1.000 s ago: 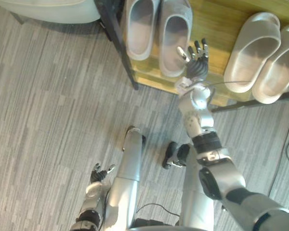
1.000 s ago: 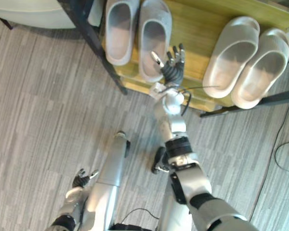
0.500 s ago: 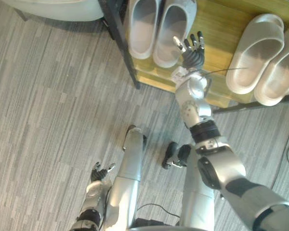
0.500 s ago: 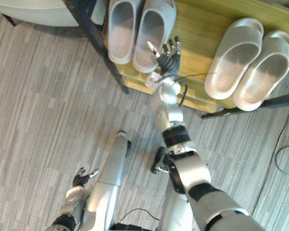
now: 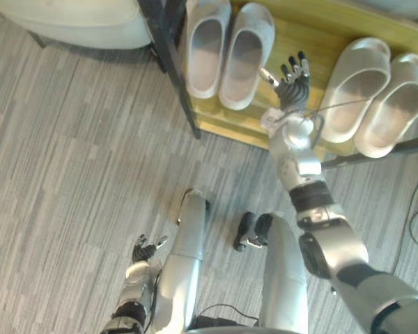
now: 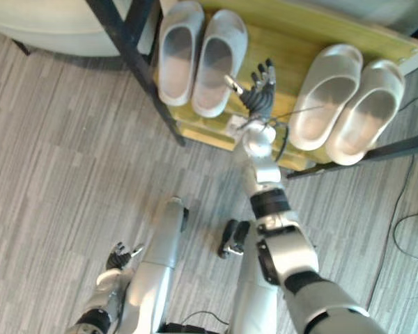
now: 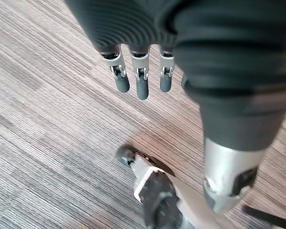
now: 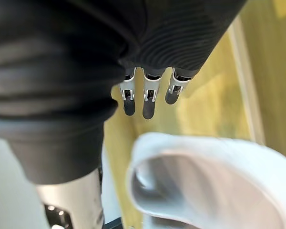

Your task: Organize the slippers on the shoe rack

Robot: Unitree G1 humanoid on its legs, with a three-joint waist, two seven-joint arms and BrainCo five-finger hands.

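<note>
Two pairs of pale grey slippers lie on the wooden shoe rack [image 5: 313, 42]. The left pair [image 5: 228, 47] sits side by side near the rack's black post. The right pair [image 5: 373, 94] lies at an angle near the rack's right end. My right hand [image 5: 290, 78] hovers open over the bare wood between the pairs, fingers straight and spread, holding nothing. One slipper [image 8: 205, 181] shows close below its fingers [image 8: 149, 98] in the right wrist view. My left hand [image 5: 145, 249] hangs low by the floor, fingers relaxed and empty.
A black diagonal post [image 5: 173, 66] edges the rack on the left. A pale rounded object [image 5: 70, 17] sits at the top left. Grey striped carpet [image 5: 70, 174] covers the floor. A dark bar [image 5: 376, 152] runs under the right end of the rack.
My right hand has drawn away to the right from the left pair's right slipper, which now lies further in on the shelf beside its mate. The camera has shifted a little.
</note>
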